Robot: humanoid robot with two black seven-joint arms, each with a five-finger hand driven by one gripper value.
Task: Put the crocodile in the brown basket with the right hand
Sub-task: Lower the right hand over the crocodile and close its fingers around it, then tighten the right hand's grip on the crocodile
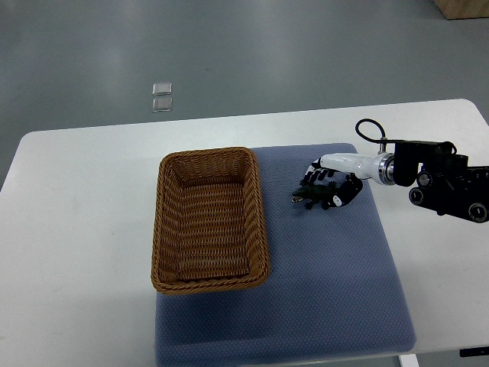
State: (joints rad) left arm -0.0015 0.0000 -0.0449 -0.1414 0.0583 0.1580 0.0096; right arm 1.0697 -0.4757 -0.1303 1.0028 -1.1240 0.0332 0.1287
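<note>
A small dark green toy crocodile (312, 197) is seen against the blue mat (328, 267), just right of the brown wicker basket (210, 220). My right hand (330, 186) comes in from the right edge and sits over the crocodile, its fingers curled around the toy's right end. Whether the toy is lifted off the mat cannot be told. The basket holds nothing.
The white table (76, 229) carries the mat and basket. Its front edge runs close below the mat. A small clear object (162, 97) lies on the grey floor beyond the table. The right arm's black forearm (447, 183) hangs over the table's right side.
</note>
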